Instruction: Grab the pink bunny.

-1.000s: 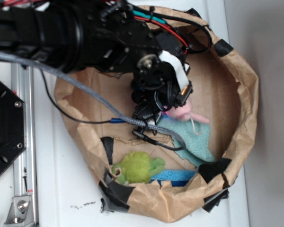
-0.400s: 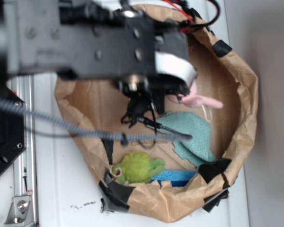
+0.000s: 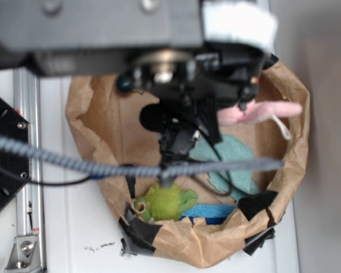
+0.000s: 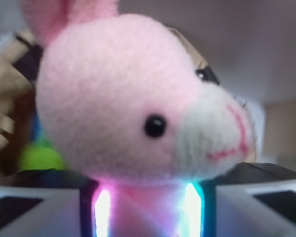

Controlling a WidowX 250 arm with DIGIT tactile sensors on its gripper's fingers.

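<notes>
Exterior: blurred arm is filling the top of frame, hiding the gripper [image 3: 230,108] jaws. Pink bunny [image 3: 256,112] is sticking out to the right of it, apparently lifted above the paper-bag bin [image 3: 298,114]; teal cloth [image 3: 233,165] and green plush [image 3: 165,202] are lying inside.

Wrist: jaws are clamping the bunny's [image 4: 133,98] body w/ head filling the view; ears cut off at top.

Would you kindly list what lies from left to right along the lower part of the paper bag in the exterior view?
Black tape patch → green plush toy → blue cloth strip → black tape on the right rim.
</notes>
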